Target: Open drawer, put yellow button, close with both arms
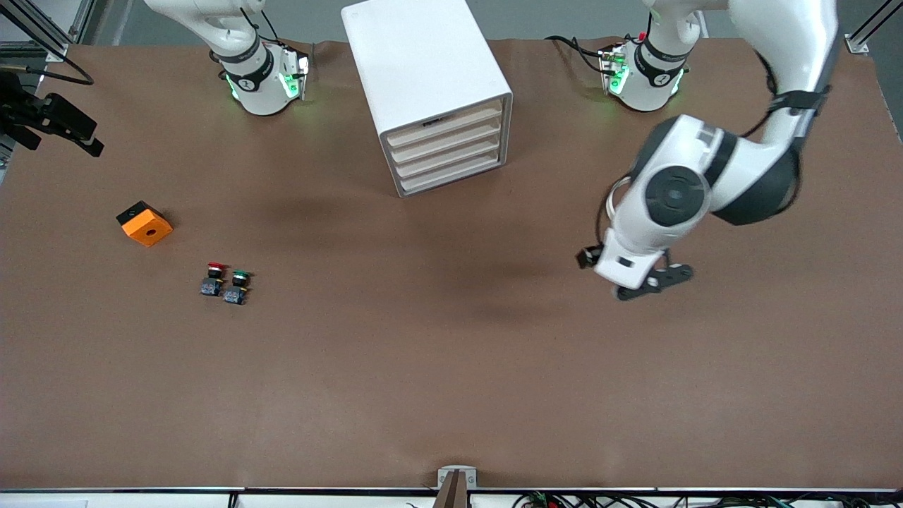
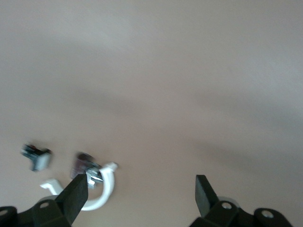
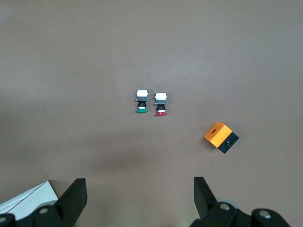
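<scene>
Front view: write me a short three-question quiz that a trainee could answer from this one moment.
1. True or false: the top drawer of the cabinet is pulled out.
2. Which cap colours do the two buttons standing side by side have? A red and green; B yellow and blue; C both yellow.
3. Which hand is over bare table toward the left arm's end?
Key: 1 false. 2 A: red button, green button. 3 the left hand.

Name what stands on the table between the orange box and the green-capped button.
The red-capped button stands between the orange box and the green-capped button, close beside the green one. Both the front view and the right wrist view show it.
</scene>
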You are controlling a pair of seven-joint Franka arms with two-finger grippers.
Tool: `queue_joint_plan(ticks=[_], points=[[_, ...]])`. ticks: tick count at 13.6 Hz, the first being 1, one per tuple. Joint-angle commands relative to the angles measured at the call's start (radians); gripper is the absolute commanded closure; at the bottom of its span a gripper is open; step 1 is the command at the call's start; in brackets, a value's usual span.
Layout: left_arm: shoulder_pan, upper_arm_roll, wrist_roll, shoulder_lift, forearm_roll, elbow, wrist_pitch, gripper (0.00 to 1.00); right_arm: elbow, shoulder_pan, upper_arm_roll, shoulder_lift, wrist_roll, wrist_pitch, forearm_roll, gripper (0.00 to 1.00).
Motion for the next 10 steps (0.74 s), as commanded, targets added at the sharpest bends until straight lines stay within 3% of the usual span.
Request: queue_joint_plan(ticks=[1,3,10], points=[[0.122,-0.016,0.153,-0.013,0.017,0.038,-0.041,0.00,0.026,0.001,0.001,0.016,0.006,-0.006,-0.005,0.00],[0.181,-0.016,0.224,-0.037,0.017,0.087,-0.045,0.00,0.026,0.003,0.001,0.014,0.006,-0.006,-0.005,0.00],[0.245,-0.011,0.529,-0.246,0.015,0.103,-0.110,0.00,0.026,0.004,-0.001,0.014,0.006,-0.006,-0.005,0.00]])
